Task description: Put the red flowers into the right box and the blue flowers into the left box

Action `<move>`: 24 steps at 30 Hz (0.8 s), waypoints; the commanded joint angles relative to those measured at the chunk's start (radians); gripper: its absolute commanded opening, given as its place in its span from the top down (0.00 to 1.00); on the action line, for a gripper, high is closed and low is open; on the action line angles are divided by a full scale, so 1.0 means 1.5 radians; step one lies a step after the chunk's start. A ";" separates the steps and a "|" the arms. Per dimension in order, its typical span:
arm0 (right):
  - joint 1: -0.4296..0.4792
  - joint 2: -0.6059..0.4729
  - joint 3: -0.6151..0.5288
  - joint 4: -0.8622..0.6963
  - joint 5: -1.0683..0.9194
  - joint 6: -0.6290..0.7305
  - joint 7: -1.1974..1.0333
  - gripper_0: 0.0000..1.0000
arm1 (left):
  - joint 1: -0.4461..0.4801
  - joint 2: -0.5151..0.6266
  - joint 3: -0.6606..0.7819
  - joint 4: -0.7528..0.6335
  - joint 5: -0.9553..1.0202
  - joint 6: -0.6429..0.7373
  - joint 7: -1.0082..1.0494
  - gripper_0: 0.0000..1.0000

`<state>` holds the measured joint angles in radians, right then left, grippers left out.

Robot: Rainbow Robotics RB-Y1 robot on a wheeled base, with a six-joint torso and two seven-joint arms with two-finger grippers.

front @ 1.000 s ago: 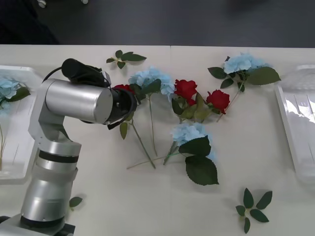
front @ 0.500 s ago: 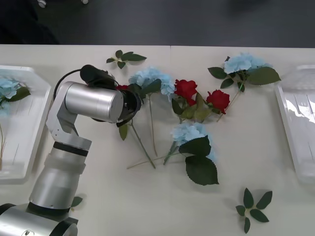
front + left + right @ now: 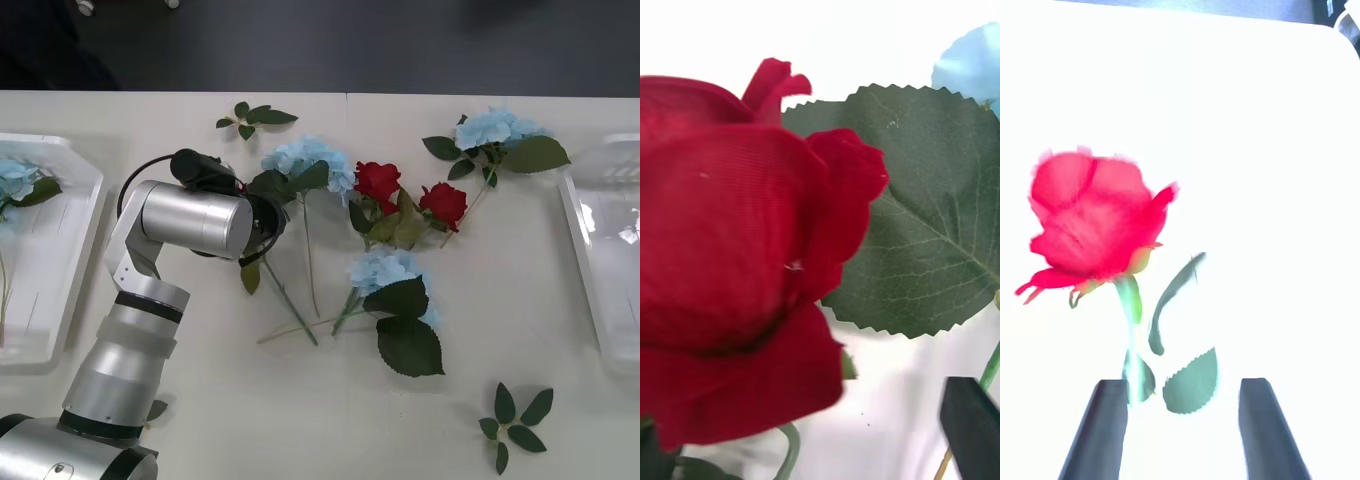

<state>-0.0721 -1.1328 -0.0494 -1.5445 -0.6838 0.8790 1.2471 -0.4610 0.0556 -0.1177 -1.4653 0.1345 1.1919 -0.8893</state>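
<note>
Red flowers [image 3: 737, 255] | left fingers [image 3: 970, 424] state unclear | right fingers [image 3: 1101, 427] apart | no legible writing

Right wrist view is overexposed white, its rose [image 3: 1094, 217] blurred; front view evenly lit.

No words, labels, brand marks, numbers or signs can be read anywhere in these views.
</note>
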 commanded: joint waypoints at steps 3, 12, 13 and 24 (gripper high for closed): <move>-0.007 -0.031 -0.009 -0.009 0.001 -0.017 -0.025 0.21 | -0.015 0.000 0.008 -0.004 -0.013 -0.007 -0.024 0.44; -0.011 -0.031 -0.016 -0.014 -0.059 -0.032 -0.028 0.21 | -0.015 0.001 0.008 0.024 -0.021 -0.044 -0.039 0.81; -0.011 -0.032 -0.017 -0.016 -0.067 -0.031 -0.028 0.21 | -0.015 0.001 0.008 0.025 -0.021 -0.045 -0.040 0.85; -0.117 0.034 -0.033 -0.098 -0.096 0.143 -0.106 0.21 | -0.016 0.004 0.008 0.005 -0.010 -0.045 -0.060 1.00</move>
<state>-0.1547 -1.1237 -0.0800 -1.6485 -0.8674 1.0438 1.1822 -0.4610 0.0556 -0.1177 -1.4129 0.1151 1.1319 -0.9207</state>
